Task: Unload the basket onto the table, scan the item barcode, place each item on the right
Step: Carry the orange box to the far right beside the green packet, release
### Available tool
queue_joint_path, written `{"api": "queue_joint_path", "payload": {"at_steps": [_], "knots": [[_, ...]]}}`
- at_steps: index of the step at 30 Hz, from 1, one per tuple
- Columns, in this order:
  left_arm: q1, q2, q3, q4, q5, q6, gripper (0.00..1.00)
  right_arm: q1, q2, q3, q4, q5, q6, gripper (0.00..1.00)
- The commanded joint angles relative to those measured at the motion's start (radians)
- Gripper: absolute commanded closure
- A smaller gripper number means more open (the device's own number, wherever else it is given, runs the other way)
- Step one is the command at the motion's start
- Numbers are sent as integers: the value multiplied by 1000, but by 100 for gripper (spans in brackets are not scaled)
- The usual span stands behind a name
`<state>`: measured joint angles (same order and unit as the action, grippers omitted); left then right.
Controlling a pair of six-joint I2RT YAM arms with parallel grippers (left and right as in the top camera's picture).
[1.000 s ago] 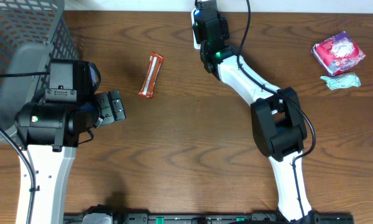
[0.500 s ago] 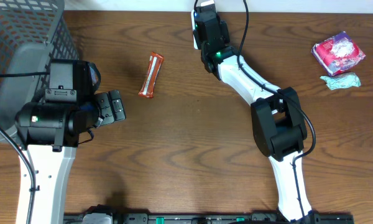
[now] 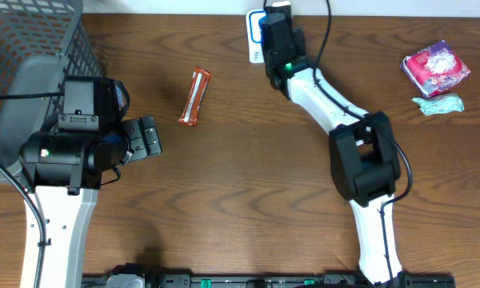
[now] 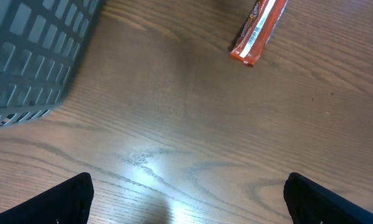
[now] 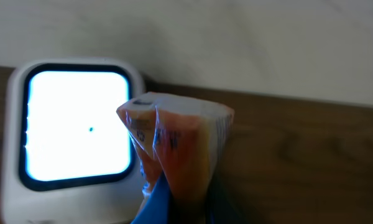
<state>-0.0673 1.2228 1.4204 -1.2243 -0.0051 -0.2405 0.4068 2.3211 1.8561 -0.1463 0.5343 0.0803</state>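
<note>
While the right gripper [image 3: 274,16] holds a packet [image 5: 177,149] at the scanner [image 3: 255,36], the left gripper [image 3: 148,136] idles.
Overhead: the right arm reaches to the top centre of the frame, its wrist over the scanner's right side. The left gripper sits at left, jaws apart and empty, beside the basket [image 3: 32,48]. A bar [image 3: 196,97] lies apart from both, left of top centre. Left wrist: fingers [image 4: 56,202] spread to the bottom corners, table [image 4: 186,143] between them, the bar at the top edge. Right wrist: the packet, clamped from below, stands just right of the lit screen and overlaps its edge. The step looks like the move away after the scan. The next move likely calls for putting the packet down clear of the scanner; I cannot tell where the barcode is.
</note>
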Motion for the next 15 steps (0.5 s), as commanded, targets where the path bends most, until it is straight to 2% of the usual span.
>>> {"api": "queue_joint_path", "payload": {"at_steps": [1, 7, 11, 15], "knots": [[1, -2, 4, -2, -2, -13, 2, -66, -129, 15, -57, 37, 101, 99], [1, -2, 4, -2, -2, -13, 2, -201, -221, 15, -283, 58, 121, 99], [1, -1, 4, -2, -2, -13, 2, -320, -248, 15, -473, 157, 280, 99], [1, -2, 4, -2, -2, -13, 2, -447, -249, 13, -621, 163, 409, 99]]}}
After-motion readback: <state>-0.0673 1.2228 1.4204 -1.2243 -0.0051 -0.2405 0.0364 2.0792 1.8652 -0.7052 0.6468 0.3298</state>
